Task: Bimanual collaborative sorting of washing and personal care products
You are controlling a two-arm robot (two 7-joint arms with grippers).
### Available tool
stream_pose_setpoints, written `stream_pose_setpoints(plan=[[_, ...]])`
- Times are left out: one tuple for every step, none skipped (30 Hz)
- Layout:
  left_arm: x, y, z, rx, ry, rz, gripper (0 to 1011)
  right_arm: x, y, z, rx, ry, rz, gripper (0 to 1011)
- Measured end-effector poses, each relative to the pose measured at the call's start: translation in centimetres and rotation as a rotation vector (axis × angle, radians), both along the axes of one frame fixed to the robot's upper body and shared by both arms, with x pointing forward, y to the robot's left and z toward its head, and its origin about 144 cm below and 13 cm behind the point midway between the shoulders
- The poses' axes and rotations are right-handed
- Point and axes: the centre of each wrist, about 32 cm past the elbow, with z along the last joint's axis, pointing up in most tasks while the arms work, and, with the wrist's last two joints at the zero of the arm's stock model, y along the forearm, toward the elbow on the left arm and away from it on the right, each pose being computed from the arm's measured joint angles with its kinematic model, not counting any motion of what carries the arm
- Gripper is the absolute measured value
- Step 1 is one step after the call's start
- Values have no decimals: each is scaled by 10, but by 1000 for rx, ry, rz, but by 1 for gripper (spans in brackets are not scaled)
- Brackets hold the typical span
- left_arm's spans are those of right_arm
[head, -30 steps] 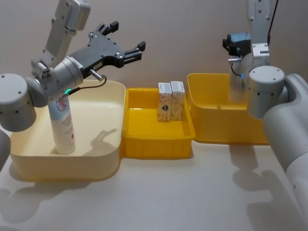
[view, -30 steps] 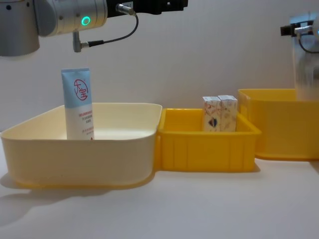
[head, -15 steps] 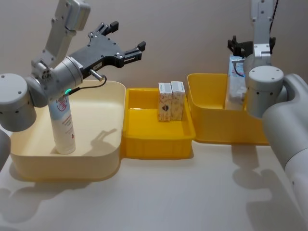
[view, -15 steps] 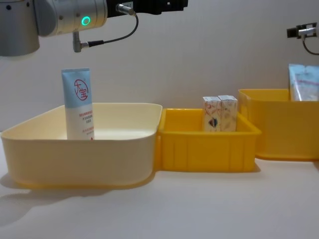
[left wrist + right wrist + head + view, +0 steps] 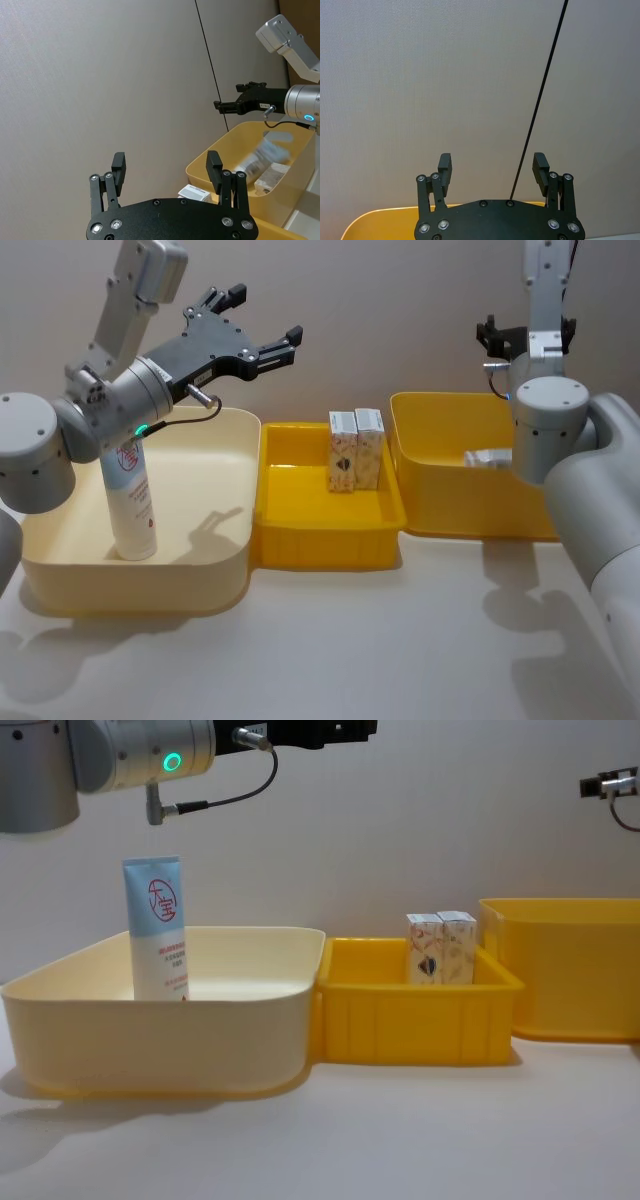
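Note:
One pale-blue-and-white tube (image 5: 131,502) (image 5: 156,928) with a red round logo stands upright in the cream bin (image 5: 215,570). My left gripper (image 5: 265,312) (image 5: 166,172) hangs open and empty above that bin's far right corner. Two small white cartons (image 5: 355,449) (image 5: 441,948) stand side by side at the back of the middle yellow bin (image 5: 325,540). Another tube (image 5: 487,457) (image 5: 265,155) lies down inside the right yellow bin (image 5: 440,510). My right gripper (image 5: 525,332) (image 5: 492,170) is open and empty, high above that bin's back edge.
The three bins sit in a row, touching, across the back half of the table. The right yellow bin's wall (image 5: 560,970) is taller than the middle one. A plain wall stands close behind. Bare tabletop (image 5: 350,650) lies in front of the bins.
The tube that my right gripper let go dropped into the right yellow bin, stood for a moment, then tipped over flat. The left arm has not moved.

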Motion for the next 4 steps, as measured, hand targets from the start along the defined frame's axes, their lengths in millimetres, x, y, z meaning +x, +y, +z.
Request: stream_pose_setpoints(plan=[[0,0,0,0,0,0,1000,0,0,0,0,0,0,1001],[0,0,0,0,0,0,1000,0,0,0,0,0,-1,1001],[0,0,0,0,0,0,1000,0,0,0,0,0,-1,1001],[0,0,0,0,0,0,1000,0,0,0,0,1,-1,1001]])
